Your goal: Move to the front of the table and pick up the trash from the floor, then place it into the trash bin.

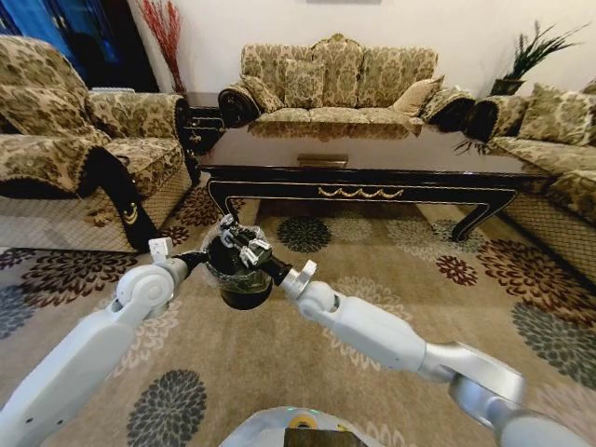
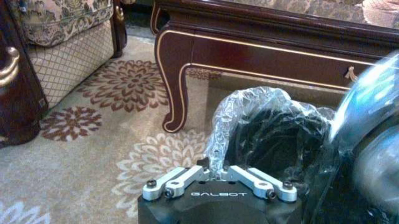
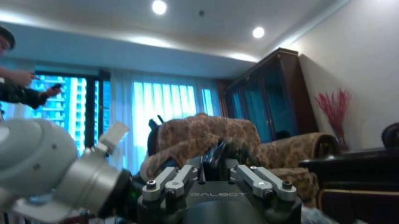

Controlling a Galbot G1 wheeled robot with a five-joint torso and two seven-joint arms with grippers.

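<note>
From the head, both end effectors meet over the bagged trash bin [image 1: 244, 279] on the carpet before the table [image 1: 363, 177]; the left wrist shows its end effector [image 2: 218, 173] closed at the bag; the right end effector [image 3: 215, 161] is opening on something dark, so disposal seems underway.

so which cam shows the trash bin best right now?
Left wrist view: the trash bin sits large beyond the left gripper, clear bag and dark inside plain. Head view has the bin small, only its rim partly behind the grippers. In the right wrist view I can't make it out.
</note>
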